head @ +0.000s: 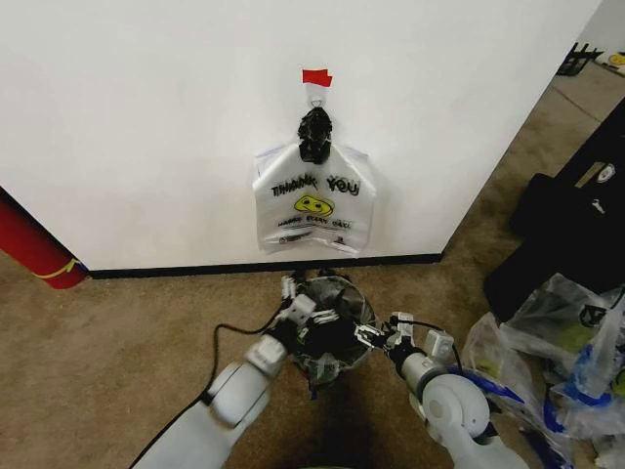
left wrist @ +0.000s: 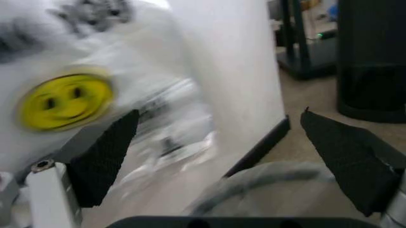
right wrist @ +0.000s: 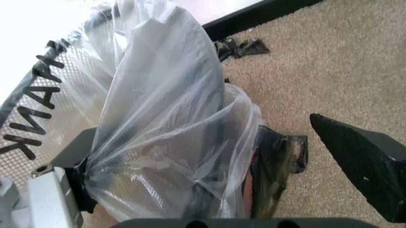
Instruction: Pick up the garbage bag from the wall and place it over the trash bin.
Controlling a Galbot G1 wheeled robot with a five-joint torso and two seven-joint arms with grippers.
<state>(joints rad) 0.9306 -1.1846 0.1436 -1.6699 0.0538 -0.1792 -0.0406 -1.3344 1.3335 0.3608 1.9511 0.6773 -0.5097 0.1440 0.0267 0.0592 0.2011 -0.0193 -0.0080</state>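
Note:
The garbage bag, thin crinkly translucent plastic, is draped over the rim and down one side of the trash bin, a black mesh basket on the carpet below the white wall. My left gripper hovers open at the bin's left rim; the left wrist view shows its fingers wide apart with nothing between them. On the bin's right side my right gripper is open too, and the plastic bulges into its gap and touches one finger. The bin's mesh shows behind the bag.
A white "THANK YOU" smiley bag hangs from a hook under red tape straight above the bin. A red cylinder leans at the left. Stuffed clear bags and a black case crowd the right.

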